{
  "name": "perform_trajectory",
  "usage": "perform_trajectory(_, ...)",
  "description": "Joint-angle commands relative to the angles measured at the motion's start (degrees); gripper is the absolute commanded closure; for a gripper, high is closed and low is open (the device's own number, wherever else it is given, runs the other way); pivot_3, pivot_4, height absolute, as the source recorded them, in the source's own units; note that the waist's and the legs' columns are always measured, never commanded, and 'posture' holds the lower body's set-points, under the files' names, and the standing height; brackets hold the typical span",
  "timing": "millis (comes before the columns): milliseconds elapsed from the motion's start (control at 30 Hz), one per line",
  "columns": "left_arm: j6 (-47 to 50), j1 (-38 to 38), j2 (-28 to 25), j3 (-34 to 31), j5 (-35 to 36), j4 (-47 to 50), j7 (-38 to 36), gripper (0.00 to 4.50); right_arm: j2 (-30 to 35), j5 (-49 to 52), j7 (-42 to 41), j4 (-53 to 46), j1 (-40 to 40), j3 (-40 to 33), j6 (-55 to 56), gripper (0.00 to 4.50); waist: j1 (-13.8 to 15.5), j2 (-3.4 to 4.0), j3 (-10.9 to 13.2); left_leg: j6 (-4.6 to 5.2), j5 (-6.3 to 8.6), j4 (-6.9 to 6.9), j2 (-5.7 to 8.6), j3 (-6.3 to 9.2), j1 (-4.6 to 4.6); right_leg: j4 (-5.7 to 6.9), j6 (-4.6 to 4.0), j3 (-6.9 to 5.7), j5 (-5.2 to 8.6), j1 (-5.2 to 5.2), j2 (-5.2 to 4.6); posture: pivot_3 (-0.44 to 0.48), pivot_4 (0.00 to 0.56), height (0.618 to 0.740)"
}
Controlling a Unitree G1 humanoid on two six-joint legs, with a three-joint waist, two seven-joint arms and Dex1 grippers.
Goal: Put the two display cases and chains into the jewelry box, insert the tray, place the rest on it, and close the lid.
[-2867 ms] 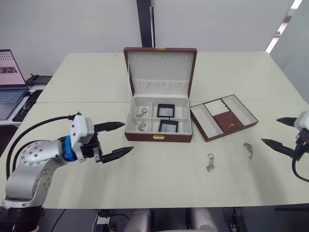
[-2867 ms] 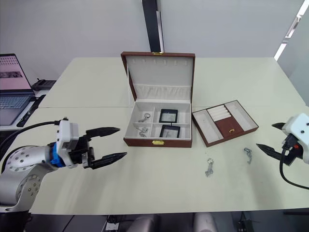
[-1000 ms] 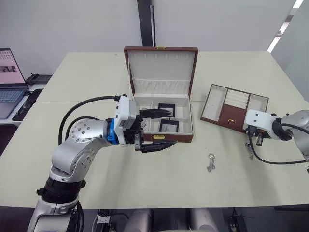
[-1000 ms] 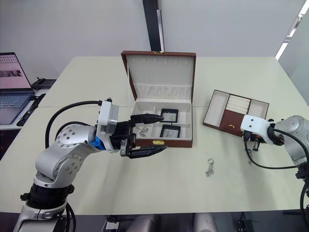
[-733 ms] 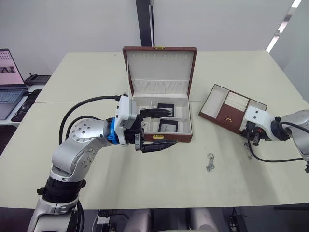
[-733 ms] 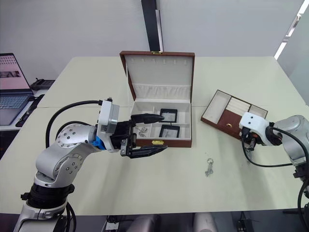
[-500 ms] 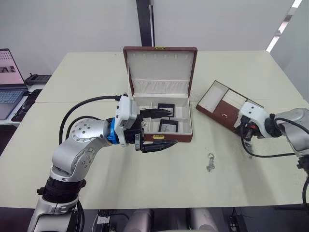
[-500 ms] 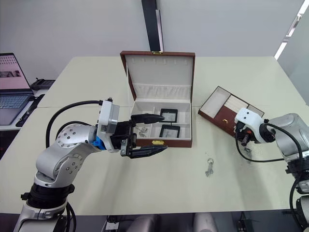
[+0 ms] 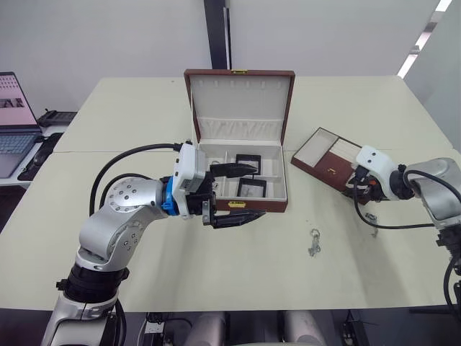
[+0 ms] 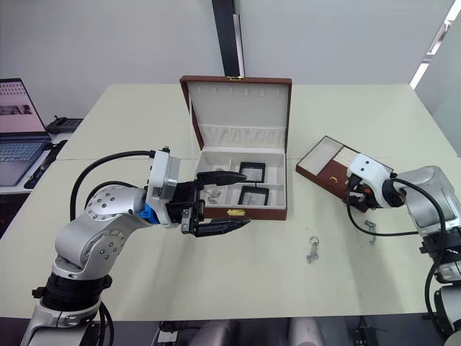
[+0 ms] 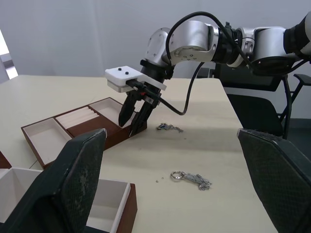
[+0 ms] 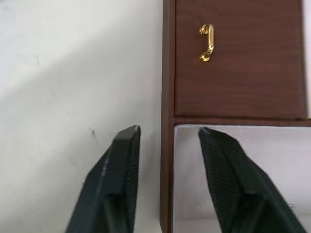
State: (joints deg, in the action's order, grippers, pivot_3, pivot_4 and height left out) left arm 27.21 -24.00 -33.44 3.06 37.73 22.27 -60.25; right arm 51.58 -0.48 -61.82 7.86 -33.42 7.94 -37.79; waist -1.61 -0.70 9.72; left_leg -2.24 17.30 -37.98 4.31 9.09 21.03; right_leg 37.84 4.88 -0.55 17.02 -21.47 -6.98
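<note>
The jewelry box stands open mid-table with the lid upright. Both display cases lie in its right compartments, the chains in its left ones. My left gripper hangs open by the box's front left. The tray lies skewed to the right of the box. My right gripper is open astride the tray's near wall, one finger on the table, one in a cream compartment. Two silver trinkets lie on the table.
A laptop and a black device sit on the side table at far left. A dark post rises behind the table. The gold pull shows on the tray's brown panel. A chair stands past the table's right end.
The tray has swung round with my right gripper at its wall. My left gripper reached the box's front early on and has held still since.
</note>
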Motion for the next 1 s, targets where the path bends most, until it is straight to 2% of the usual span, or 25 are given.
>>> perform_trajectory(33,0.1,-0.6,-0.1,-0.9,1.3,1.5,0.0,0.0,1.6,2.0,2.1,-3.2,3.8,-5.9,5.6,2.44,0.0,0.0,0.0,0.0,0.0,0.0,0.0,0.0,0.0,0.0,0.0,0.0,0.0,0.01,-0.01,0.0,0.15,0.74)
perform_trajectory(233,0.5,-1.0,-0.3,-0.8,1.6,1.4,-0.3,0.0,0.0,4.0,5.7,-4.3,10.0,-10.2,9.7,2.44,0.0,0.0,0.0,0.0,0.0,-0.01,0.01,-0.03,-0.01,0.02,0.01,0.01,-0.01,0.01,0.0,0.0,0.15,0.74)
perform_trajectory(633,0.8,-1.8,-0.1,-0.7,1.5,1.0,-0.8,0.0,-2.7,4.7,8.6,-1.9,11.1,-9.1,11.7,2.44,0.0,0.0,0.0,0.0,0.0,0.0,0.01,-0.04,-0.02,0.03,0.01,0.03,-0.01,0.01,0.02,0.0,0.15,0.74)
perform_trajectory(733,0.9,-1.9,0.0,-0.6,1.5,1.1,-0.6,0.0,-2.9,4.7,8.6,-1.1,10.5,-8.4,10.1,2.9,-0.1,0.0,0.0,0.0,0.0,0.0,0.01,-0.04,-0.02,0.02,0.01,0.03,-0.01,0.02,0.02,0.0,0.15,0.74)
perform_trajectory(933,0.7,-2.0,0.0,-0.5,1.1,0.9,-0.6,0.0,-3.0,4.8,8.2,-0.7,9.8,-7.5,10.8,4.48,-0.1,0.0,0.0,0.0,0.0,0.0,0.01,-0.04,-0.02,0.02,0.01,0.03,-0.01,0.01,0.03,0.0,0.15,0.74)
perform_trajectory(1000,0.6,-2.1,0.1,-0.5,1.1,0.9,-0.6,0.0,-3.1,4.9,8.3,-0.5,9.5,-7.3,10.7,4.48,-0.1,0.0,0.0,0.0,0.0,0.0,0.01,-0.06,-0.02,0.03,0.01,0.05,-0.01,0.01,0.02,0.0,0.15,0.74)
